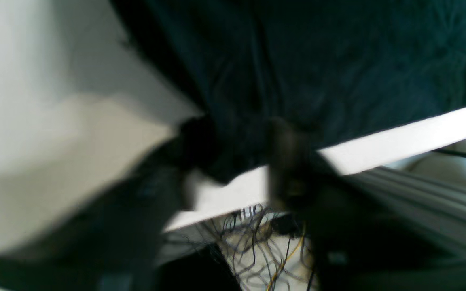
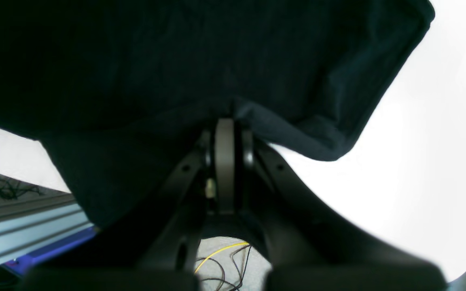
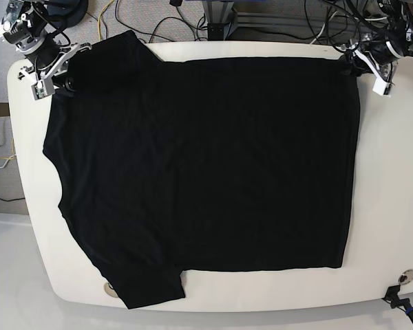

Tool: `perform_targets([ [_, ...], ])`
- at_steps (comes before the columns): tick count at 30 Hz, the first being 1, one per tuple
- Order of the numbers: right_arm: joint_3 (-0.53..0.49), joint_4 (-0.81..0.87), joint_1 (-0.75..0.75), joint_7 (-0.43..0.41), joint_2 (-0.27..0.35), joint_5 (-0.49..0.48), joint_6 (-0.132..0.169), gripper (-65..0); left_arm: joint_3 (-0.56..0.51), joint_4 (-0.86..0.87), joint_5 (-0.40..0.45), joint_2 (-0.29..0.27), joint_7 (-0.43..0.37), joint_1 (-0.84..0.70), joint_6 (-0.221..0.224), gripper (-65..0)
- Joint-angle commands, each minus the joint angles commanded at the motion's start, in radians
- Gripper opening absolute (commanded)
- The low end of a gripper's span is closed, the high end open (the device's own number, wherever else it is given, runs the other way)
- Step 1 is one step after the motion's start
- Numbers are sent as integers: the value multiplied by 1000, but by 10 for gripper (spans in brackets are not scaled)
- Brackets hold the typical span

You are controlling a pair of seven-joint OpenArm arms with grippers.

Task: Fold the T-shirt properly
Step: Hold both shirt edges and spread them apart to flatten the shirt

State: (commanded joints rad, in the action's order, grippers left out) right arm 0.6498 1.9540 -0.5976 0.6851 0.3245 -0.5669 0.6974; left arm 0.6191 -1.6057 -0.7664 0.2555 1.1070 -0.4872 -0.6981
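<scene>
The T-shirt [image 3: 206, 172] lies flat over most of the desk [image 3: 392, 206], no print or label legible. Left pincer [image 3: 361, 65] sits at its far hem corner, grip too blurred to tell. Right pincer [image 2: 225, 121] is clamped on sleeve fabric at the opposite far corner. Likely 1st fold starting; next calls for lifting both corners evenly twd the near edge.

T-shirt [image 3: 206, 172] covers table [image 3: 392, 206]; bare strip along right side, cables [image 3: 165, 17] behind
</scene>
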Motion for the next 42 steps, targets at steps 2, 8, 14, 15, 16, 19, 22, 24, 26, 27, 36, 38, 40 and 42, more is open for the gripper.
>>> perform_targets([
  [2,0,0,0,0,0,0,0,-636,0,0,0,0,0,0,0,-650],
  [8,0,0,15,-2,-37,0,0,-637,5,-8,-3,0,0,2,0,-650],
  [14,-2,0,17,0,-43,0,0,-650,6,-8,-6,2,0,2,0,-650],
  [15,-2,0,17,0,-43,0,0,-650,6,-8,-6,3,0,2,0,-650],
  [16,-2,0,15,0,-43,0,0,-650,6,-8,-6,3,0,2,0,-650],
  [19,-2,0,14,0,-43,0,0,-650,6,-12,-6,3,0,0,0,-650],
  [22,2,0,11,2,-75,0,1,-650,8,-75,-6,5,3,-8,0,-650],
  [24,2,2,-15,2,-86,0,1,-650,8,-117,-6,5,3,-26,0,-650],
  [26,2,17,-41,2,-103,0,1,-650,12,-163,-6,17,3,-48,0,-650],
  [27,2,21,-58,2,-120,-2,1,-650,21,-189,-6,23,3,-61,0,-650],
  [36,61,35,-94,3,-164,-141,0,-650,64,-236,-8,25,5,-38,0,-650],
  [38,87,34,-64,21,-161,-187,-2,-650,64,-236,-8,25,5,-3,0,-650],
  [40,121,34,-8,81,-143,-203,-2,-650,64,-236,-8,23,5,38,0,-650],
  [42,147,31,51,144,-141,-201,0,-650,63,-235,-8,21,8,78,0,-650],
])
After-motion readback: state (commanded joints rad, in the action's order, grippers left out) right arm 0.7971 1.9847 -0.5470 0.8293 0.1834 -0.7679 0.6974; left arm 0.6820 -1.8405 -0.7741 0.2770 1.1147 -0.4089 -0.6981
